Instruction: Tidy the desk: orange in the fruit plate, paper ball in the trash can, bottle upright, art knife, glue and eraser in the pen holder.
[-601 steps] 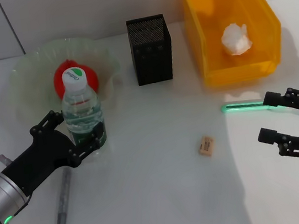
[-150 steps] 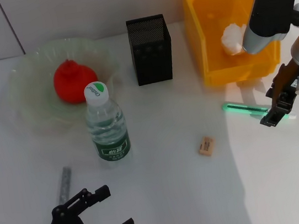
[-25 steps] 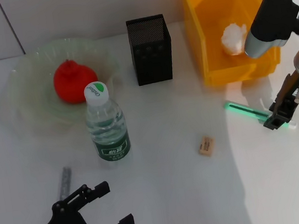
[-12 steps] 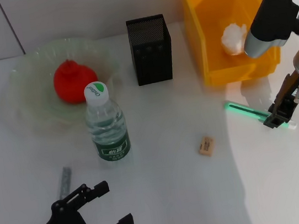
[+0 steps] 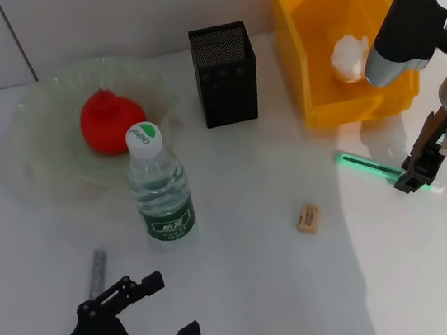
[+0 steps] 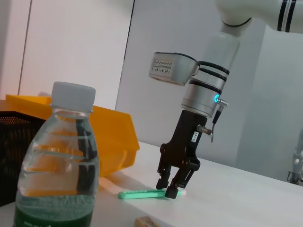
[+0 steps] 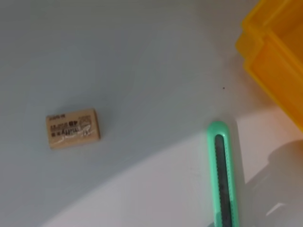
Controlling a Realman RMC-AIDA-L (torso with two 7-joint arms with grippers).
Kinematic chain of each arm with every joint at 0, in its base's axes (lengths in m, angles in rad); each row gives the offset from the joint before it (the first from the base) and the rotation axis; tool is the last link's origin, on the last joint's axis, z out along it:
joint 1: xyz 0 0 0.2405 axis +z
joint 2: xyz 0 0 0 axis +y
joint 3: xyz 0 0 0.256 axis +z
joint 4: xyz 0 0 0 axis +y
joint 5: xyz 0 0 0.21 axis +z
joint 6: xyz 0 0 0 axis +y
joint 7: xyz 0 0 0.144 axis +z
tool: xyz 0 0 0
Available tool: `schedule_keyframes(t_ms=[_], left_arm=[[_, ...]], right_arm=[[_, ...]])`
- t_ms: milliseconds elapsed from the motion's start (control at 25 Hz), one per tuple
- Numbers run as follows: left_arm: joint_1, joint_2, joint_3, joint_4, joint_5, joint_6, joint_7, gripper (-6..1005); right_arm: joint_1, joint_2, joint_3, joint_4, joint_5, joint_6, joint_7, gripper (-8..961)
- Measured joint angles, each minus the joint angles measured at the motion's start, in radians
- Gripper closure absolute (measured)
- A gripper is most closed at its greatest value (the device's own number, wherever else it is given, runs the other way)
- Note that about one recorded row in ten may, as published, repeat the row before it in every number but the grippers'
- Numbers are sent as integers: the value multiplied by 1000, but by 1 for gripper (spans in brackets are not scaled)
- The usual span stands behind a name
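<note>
The orange [image 5: 111,123] lies in the fruit plate [image 5: 41,172]. The bottle [image 5: 159,186] stands upright in front of it, and also shows in the left wrist view [image 6: 57,175]. The paper ball [image 5: 350,58] lies in the trash can [image 5: 308,56]. The pen holder [image 5: 225,74] stands between plate and can. My right gripper [image 5: 416,180] points down, closing on the near end of the green art knife [image 5: 366,165], which lies on the table [image 6: 142,193]. The eraser [image 5: 307,217] lies left of it [image 7: 73,128]. My left gripper [image 5: 150,326] is open and empty at the front left.
A grey stick-shaped item [image 5: 97,274] lies just beyond my left gripper, in front of the bottle. The right wrist view shows the knife [image 7: 222,175] close to the trash can's corner [image 7: 279,56]. White wall tiles run behind the desk.
Since 24 s ago my left gripper let go of the upright bottle and drew back. My right gripper came down onto the knife, which turned slightly. Nothing moved in the last second.
</note>
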Motion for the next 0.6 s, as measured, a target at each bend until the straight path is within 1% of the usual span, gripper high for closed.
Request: schedule_keyframes(t_ms=[440,600], left_arm=[[0,0,2,0,0,1,0,185],[0,0,1,0,0,1,0,185]], right_arm=[[-1,-1,1,4,-1,0,0,682],[-1,-2,1,8,-2,3,-1,710]])
